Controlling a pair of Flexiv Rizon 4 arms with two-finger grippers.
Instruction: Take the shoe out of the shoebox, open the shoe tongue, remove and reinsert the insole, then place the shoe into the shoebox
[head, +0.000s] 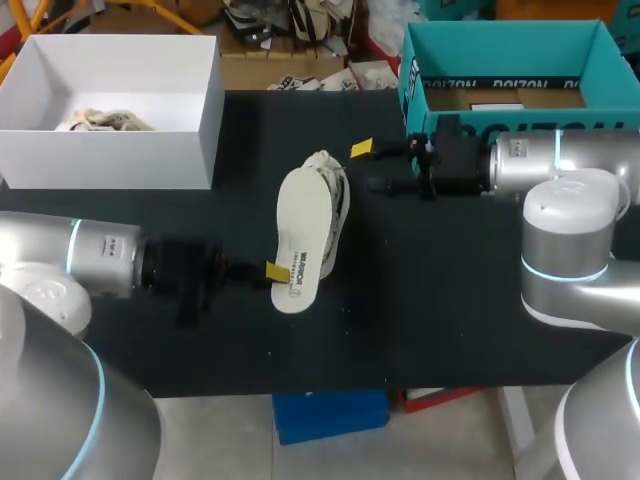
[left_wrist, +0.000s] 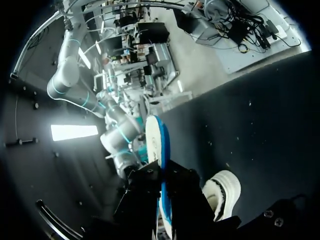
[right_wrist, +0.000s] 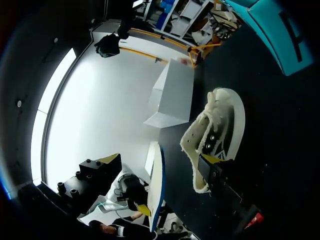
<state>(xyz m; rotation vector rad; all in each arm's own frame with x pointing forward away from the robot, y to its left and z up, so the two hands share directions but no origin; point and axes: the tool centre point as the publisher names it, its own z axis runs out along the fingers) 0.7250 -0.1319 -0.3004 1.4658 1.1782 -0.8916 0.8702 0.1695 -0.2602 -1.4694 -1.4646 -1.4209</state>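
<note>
Cream insole (head: 300, 235), dark print, pinched in our left gripper (head: 277, 271) beside the shoe (head: 338, 200) on the table (head: 450, 300). Our right gripper (head: 372, 167) gapes wide, holding nothing. Printed teal shoebox (head: 420, 100) holds cardboard (head: 500, 98); white box (head: 110, 155), something pale.

The left arm (head: 90, 258) comes in level above the table from the left side, its left gripper (head: 272, 272) clamped on the insole (head: 300, 230); the right arm (head: 560, 165) lies low across from the right, its right gripper (head: 367, 167) with fingers spread wide apart
</note>
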